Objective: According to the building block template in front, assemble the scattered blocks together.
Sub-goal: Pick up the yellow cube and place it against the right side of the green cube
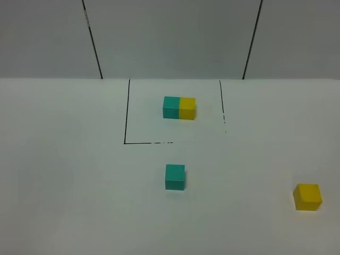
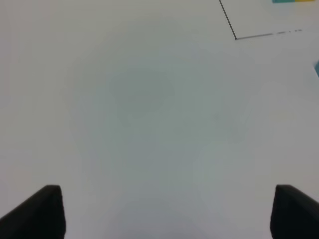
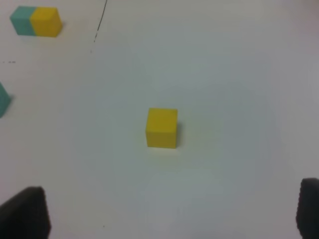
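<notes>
Fingers (image 2: 47,211) of my left gripper (image 2: 169,214) and right gripper (image 3: 167,214) spread wide.
Small yellow matte cube (image 3: 161,128) sits before my right gripper; small teal matte cube (image 1: 175,177) well apart on white table (image 1: 64,186); teal-and-yellow two-cube bar (image 1: 179,108) beyond a black line (image 1: 138,143).

Left jaws, right jaws: both spread wide.

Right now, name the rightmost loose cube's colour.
The cube is yellow, clearest in the right wrist view.

A white table (image 1: 64,186) is marked with a thin black rectangular outline (image 1: 126,111) near its far edge. Behind that edge, grey wall panels (image 1: 170,37) are divided by two dark seams (image 1: 93,40).
</notes>
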Robot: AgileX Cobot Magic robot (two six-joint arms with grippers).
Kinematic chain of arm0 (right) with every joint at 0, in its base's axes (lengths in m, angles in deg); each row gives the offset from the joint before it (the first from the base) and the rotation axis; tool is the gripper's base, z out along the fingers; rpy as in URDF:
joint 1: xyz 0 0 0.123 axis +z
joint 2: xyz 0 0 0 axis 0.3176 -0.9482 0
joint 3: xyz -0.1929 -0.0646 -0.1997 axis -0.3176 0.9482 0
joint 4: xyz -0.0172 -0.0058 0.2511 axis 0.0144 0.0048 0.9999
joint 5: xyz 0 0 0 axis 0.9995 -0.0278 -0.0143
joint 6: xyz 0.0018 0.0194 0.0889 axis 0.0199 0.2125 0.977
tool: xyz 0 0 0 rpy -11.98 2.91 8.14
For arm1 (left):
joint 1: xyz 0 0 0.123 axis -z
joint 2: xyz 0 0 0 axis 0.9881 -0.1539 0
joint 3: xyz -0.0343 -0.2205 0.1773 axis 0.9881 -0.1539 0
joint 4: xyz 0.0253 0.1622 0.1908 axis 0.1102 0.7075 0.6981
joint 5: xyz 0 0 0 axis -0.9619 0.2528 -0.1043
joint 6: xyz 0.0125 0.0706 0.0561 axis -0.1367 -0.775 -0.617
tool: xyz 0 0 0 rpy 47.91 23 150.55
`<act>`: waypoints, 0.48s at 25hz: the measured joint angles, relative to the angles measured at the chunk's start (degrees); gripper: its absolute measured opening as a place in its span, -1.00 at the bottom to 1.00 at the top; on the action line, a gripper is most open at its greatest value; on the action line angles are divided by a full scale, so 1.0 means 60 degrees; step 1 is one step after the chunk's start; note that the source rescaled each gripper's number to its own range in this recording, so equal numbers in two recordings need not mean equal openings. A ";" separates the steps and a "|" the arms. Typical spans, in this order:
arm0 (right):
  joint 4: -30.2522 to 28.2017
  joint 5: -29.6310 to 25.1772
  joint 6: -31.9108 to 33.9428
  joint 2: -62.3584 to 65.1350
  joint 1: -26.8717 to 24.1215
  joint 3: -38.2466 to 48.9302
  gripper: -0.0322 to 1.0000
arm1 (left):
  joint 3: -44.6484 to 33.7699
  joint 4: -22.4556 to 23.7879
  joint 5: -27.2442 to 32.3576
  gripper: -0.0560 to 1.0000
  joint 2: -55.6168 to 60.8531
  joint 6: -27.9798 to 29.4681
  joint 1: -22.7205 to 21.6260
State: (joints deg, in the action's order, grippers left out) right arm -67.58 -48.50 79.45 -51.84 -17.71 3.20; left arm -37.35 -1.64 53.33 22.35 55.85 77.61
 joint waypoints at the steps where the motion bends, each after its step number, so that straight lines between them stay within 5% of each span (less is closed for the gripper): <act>1: 0.0000 0.0000 0.0000 0.0000 0.0000 0.0000 1.00 | -0.0028 0.0009 0.0193 0.64 0.0230 0.0000 0.0044; 12: 0.0000 0.0000 0.0000 0.0000 0.0000 0.0000 1.00 | -0.0321 0.0009 0.0965 0.56 0.1465 0.0011 0.0451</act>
State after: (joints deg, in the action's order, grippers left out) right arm -67.58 -48.50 79.45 -51.84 -17.71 3.20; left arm -39.27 -1.59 59.12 31.14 55.91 80.32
